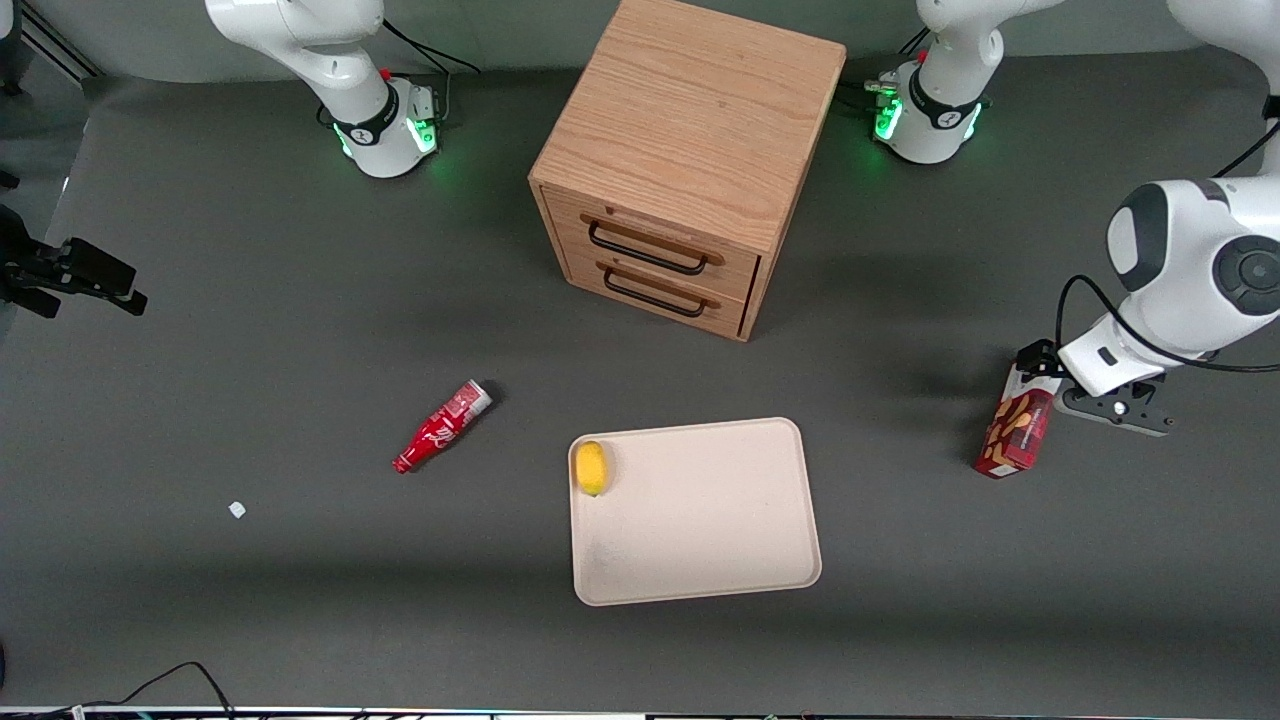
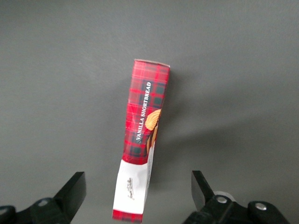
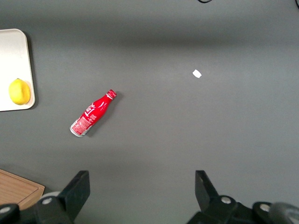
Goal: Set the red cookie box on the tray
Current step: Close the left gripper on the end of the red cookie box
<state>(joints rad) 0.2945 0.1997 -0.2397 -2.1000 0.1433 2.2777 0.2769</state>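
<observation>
1. Box (image 1: 1018, 428): on the desk (image 1: 300, 560) at the working arm's end, well apart from the tray (image 1: 700, 540); not yet lifted.
2. Gripper (image 1: 1050, 385): hovers above the box's farther end; jaws open, holding nothing, one finger (image 2: 70, 191) to each side of the box (image 2: 142, 140).
3. Key relation: box sits between the jaws, white end nearest them; its long axis runs away from the jaws, across the gap, so closing would meet its long faces.
4. Heading: tilted slightly; plaid end nearer the front camera.
5. Tray: holds a lemon (image 1: 591, 467).
</observation>
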